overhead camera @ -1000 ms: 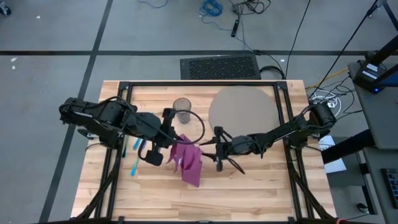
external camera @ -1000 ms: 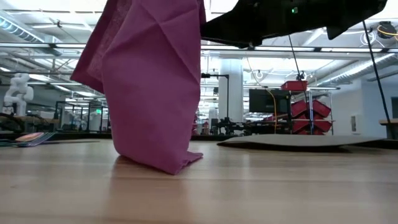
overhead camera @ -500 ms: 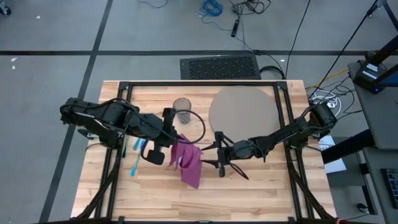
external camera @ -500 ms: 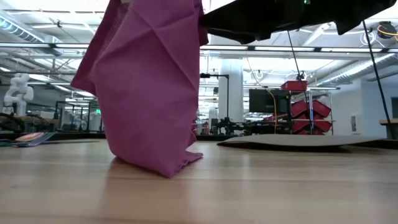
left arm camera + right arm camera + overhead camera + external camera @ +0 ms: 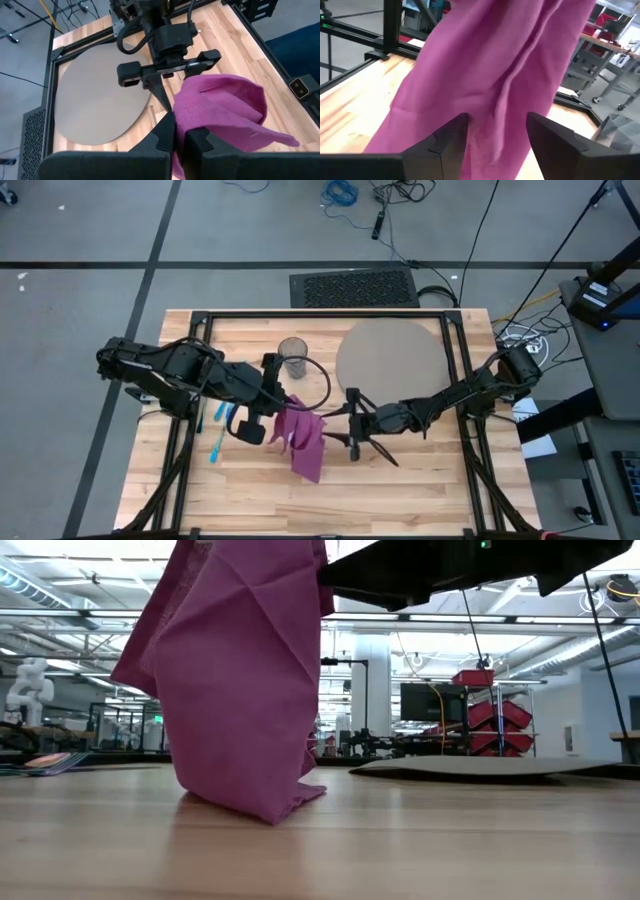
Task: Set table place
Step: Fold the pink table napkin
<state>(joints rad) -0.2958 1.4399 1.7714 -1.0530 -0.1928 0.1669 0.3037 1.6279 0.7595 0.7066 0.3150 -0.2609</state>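
Napkin-laying step: crumpled purple cloth napkin (image 5: 301,438) pinched in our left gripper (image 5: 180,141) beside the round grey-tan mat (image 5: 390,355), right gripper (image 5: 496,135) open at it; next we judge a regrasp to spread it.

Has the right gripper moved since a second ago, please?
Yes, slightly: in the high view the right gripper has shifted toward the table's front edge, away from the round mat, fingers open beside the napkin.

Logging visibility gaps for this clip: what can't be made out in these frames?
- Low view: the hanging purple cloth napkin hides the table behind it; its top runs off the frame edge.
- High view: the left end effector on the napkin is too small to judge; blue plastic cutlery partly under the left arm.
- Right wrist view: cloth fills the middle of the frame past the open right end effector.
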